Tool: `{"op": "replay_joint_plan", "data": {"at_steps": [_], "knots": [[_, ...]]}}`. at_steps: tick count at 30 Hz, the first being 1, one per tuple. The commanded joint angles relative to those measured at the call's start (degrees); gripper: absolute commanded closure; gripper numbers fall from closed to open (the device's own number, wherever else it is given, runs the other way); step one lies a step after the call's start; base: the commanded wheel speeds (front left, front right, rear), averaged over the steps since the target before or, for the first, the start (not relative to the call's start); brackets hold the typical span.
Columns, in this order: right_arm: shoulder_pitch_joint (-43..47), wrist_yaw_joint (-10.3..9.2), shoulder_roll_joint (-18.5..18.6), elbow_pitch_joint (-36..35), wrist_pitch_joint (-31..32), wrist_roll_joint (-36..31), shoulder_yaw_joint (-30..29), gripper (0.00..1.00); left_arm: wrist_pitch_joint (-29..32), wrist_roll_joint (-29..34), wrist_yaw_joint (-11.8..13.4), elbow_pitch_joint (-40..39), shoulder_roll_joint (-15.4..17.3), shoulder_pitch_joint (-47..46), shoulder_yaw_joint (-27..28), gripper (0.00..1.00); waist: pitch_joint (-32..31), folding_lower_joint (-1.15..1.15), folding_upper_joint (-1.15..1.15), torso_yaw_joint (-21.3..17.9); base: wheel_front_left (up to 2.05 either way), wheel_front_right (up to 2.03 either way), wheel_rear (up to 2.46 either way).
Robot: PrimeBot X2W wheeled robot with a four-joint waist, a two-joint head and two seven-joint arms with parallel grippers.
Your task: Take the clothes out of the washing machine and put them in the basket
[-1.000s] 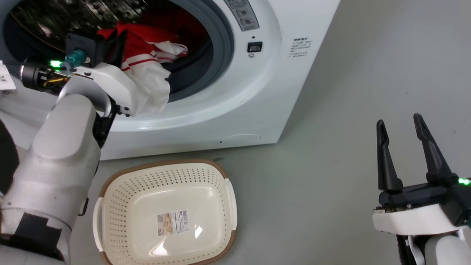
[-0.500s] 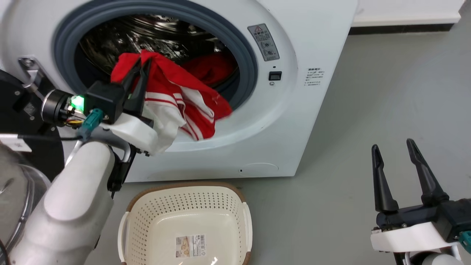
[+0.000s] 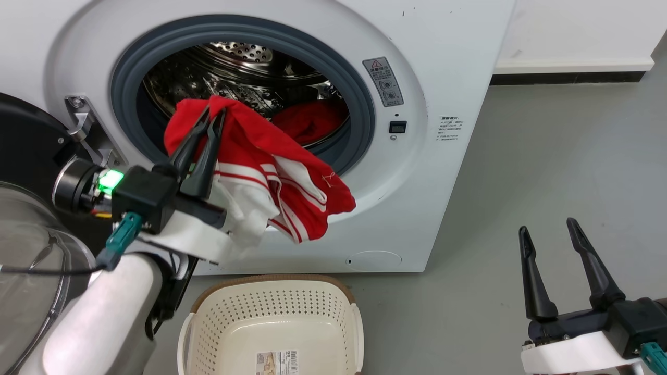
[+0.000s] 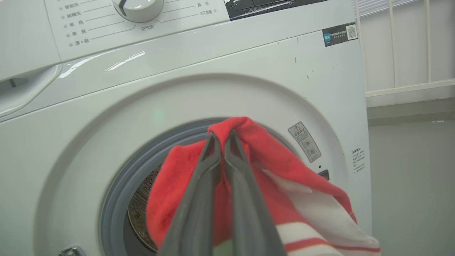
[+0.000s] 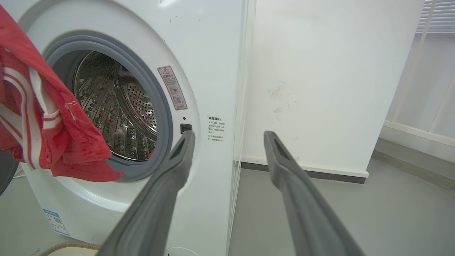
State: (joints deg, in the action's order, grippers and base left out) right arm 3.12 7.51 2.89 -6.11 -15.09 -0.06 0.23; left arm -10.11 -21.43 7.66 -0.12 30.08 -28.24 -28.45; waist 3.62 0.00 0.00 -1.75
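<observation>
Up before the washing machine [image 3: 458,62], the left pincer [image 3: 213,110] pinches a striped red garment [image 3: 312,198], while the right pincer [image 3: 546,225] rests spread.

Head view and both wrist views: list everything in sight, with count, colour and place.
washing machine: one, white with a grey ring, straight ahead, open.
door: one, glass with a black rim, swung open at the left.
striped garment: one, red with red-and-white trim, hanging in front of the opening.
plain garment: one, red, inside the drum.
basket: one, cream with a brown rim, on the floor below the opening, no clothes in the part shown.
floor: grey, right of the machine.
left claw: dark, shut on the striped garment.
right claw: dark, open, lower right, holding nothing.
</observation>
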Motion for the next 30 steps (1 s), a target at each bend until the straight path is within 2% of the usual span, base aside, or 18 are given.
{"op": "replay_joint_plan", "data": {"at_steps": [1,9,17,23,30], "knots": [[0.8,-0.04,0.0,0.1,-0.1,-0.2,0.0,0.00,0.2,-0.2,0.6,-1.5,0.3,1.3,0.4,1.00,-0.2,0.00,0.00,0.0,0.00,0.00,0.00],[1.3,-0.04,0.0,0.1,-0.1,0.0,-0.3,0.00,1.7,-1.1,3.1,-7.9,1.4,8.2,-0.1,1.00,-0.3,0.00,0.00,0.6,0.00,0.00,0.00],[-0.4,-0.04,0.0,-0.5,-0.1,0.1,-0.4,0.00,0.8,-3.1,3.9,-6.0,0.1,14.5,-2.1,1.00,2.3,0.00,0.00,0.8,0.00,0.00,0.00],[-2.1,-0.04,0.0,-1.0,-0.1,-0.7,-0.7,0.00,-1.7,-5.4,2.2,1.3,-2.8,17.2,-3.8,1.00,6.4,0.00,0.00,0.9,0.00,0.00,0.00],[-5.4,-0.04,0.0,-2.0,-0.1,-1.2,-1.0,0.00,-4.1,-6.3,-1.1,14.2,-6.7,15.5,-5.3,1.00,13.0,0.00,0.00,0.4,0.00,0.00,0.00]]}}
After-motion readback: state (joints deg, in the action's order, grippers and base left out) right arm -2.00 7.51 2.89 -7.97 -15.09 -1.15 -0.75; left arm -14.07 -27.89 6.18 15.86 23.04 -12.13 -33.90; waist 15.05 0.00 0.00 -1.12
